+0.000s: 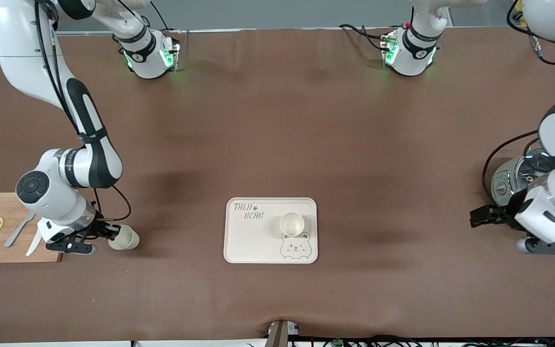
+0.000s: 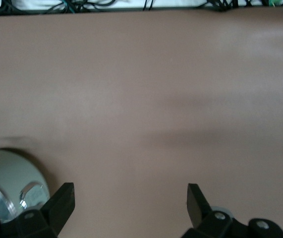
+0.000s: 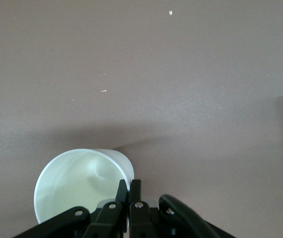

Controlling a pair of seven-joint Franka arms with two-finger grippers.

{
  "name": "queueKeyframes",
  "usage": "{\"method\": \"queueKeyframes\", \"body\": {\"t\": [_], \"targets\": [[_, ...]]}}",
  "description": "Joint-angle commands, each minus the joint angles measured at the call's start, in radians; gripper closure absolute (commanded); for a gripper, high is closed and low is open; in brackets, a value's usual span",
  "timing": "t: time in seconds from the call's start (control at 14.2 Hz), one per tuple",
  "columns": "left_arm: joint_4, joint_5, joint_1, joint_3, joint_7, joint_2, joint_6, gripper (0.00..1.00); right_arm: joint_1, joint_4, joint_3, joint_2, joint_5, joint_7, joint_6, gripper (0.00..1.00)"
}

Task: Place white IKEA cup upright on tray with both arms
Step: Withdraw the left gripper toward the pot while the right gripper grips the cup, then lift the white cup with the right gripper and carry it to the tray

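Brown matte worktop [image 1: 277, 120] carries a cream rimmed tray [image 1: 253, 241] with one upright cup, while the right gripper [image 1: 109, 233] pinches the rim of a light, stiff, slippery white plastic cup [image 1: 124, 237] beside the wooden board [image 1: 12, 250]; the left gripper [image 2: 129, 198] moves open by a pale green pot.

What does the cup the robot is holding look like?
The held cup is plain white, smooth and glossy like plastic, empty, with no handle showing. It is tipped on its side near the wooden cutting board. The right pincer is shut on its rim, one finger inside and one outside. Whether it touches the table is unclear.
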Motion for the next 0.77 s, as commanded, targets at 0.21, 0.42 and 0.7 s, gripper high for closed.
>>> {"method": "queueKeyframes", "body": {"t": [0.21, 0.42, 0.7], "targets": [[-0.297, -0.071, -0.003, -0.006, 0.030, -0.273, 0.017, 0.00, 0.009, 0.302, 0.044, -0.017, 0.075, 0.209, -0.364, 1.00], [-0.364, -0.045, -0.005, -0.020, 0.110, -0.350, 0.028, 0.00, 0.073, 0.371, 0.052, -0.010, 0.121, 0.373, -0.361, 1.00], [-0.364, -0.002, -0.040, -0.027, 0.101, -0.365, -0.003, 0.00, 0.171, 0.462, 0.049, 0.047, 0.112, 0.572, -0.352, 1.00]]}}
